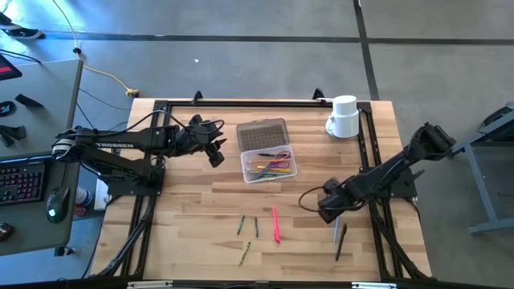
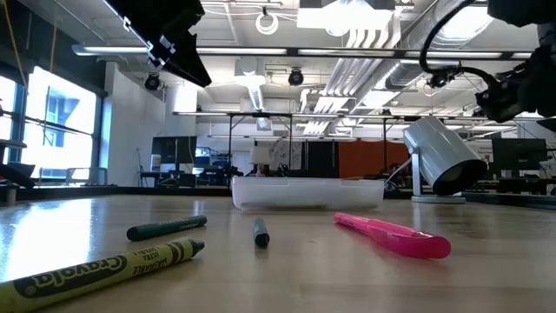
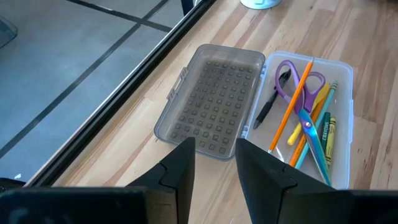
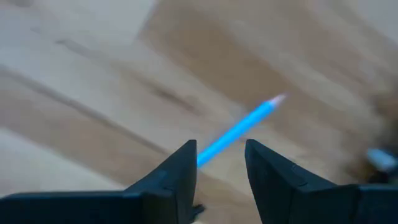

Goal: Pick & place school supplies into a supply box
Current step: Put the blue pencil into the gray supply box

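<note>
Overhead, supply box sits upper centre on the wooden table, beside left gripper, fingers apart and empty. Right gripper, lower right, fingers apart. Its wrist view shows a blue pencil lying beyond its fingers. Low view shows an office behind.

The supply box lies open from above, its lid flat behind; the white mug stands well aside, loose pens scattered across the front worktop
</note>
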### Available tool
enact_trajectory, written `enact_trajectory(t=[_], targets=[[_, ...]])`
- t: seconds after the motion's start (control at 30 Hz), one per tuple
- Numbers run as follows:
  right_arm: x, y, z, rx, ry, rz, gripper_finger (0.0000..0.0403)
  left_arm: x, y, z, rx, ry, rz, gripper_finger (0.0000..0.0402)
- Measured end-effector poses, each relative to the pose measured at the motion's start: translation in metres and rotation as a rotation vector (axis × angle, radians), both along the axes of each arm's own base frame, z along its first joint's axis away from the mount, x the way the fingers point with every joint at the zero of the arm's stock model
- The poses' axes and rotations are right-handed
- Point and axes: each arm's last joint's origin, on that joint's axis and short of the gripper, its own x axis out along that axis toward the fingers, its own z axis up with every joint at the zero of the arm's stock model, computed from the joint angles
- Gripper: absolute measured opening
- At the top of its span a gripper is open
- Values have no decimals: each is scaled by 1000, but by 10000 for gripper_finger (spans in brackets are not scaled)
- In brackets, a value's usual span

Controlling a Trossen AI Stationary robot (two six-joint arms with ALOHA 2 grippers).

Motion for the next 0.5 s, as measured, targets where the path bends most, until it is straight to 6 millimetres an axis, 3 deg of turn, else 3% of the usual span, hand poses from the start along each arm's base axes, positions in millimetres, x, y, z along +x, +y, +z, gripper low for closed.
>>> enact_trajectory(t=[0.5], targets=[[-5, -3, -3, -91, 52, -152, 124, 0, 0, 0, 0, 0, -1, 150]])
